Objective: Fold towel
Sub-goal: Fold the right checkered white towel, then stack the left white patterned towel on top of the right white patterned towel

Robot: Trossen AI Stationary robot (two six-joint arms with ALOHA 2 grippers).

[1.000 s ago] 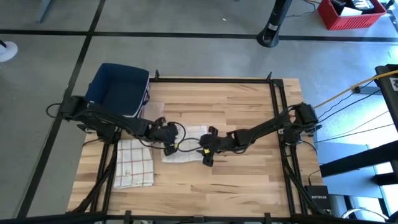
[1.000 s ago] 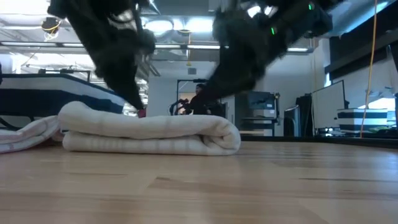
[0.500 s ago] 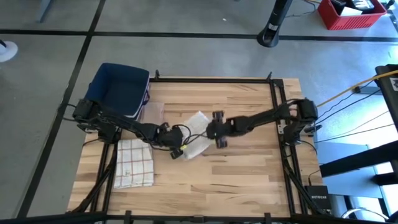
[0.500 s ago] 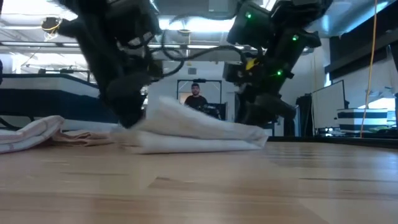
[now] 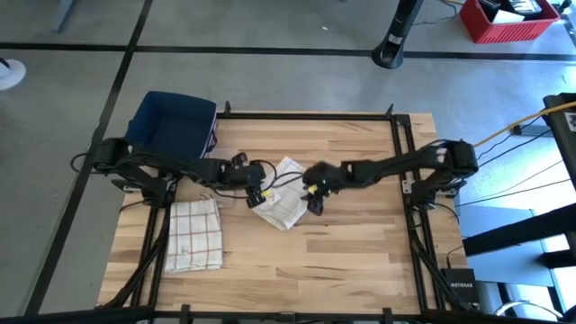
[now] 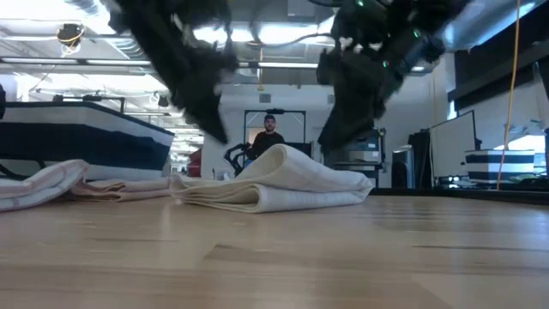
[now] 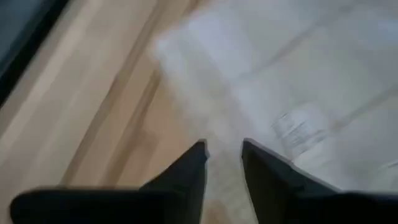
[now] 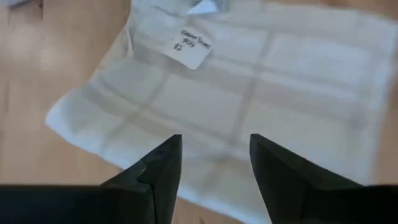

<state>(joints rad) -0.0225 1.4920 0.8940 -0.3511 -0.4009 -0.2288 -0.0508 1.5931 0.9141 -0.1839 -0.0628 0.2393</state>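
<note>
A white towel (image 5: 281, 196) with a faint check lies folded into a small packet mid-table, turned cornerwise. It rests on its underside (image 6: 274, 187), its upper layers humped. My left gripper (image 5: 256, 180) hovers open just off its left side. My right gripper (image 5: 314, 186) hovers open off its right side. In the left wrist view the towel (image 7: 298, 81) lies beyond my left gripper (image 7: 222, 155). In the right wrist view the towel (image 8: 249, 93) and its label (image 8: 193, 45) lie under my right gripper (image 8: 214, 149). Both arms hang above the towel in the low view.
A second folded towel (image 5: 193, 236) with a red check lies at the table's near left, seen also in the low view (image 6: 43, 184). A dark blue basket (image 5: 171, 130) sits at the far left corner. A person (image 6: 269, 137) stands in the room behind. Bare wood lies right and near.
The towel lay as a long, low roll with both grippers hanging above it. They swung it up and over toward the far edge, and it now lies as a shorter, humped packet turned cornerwise. Both grippers are clear of it.
</note>
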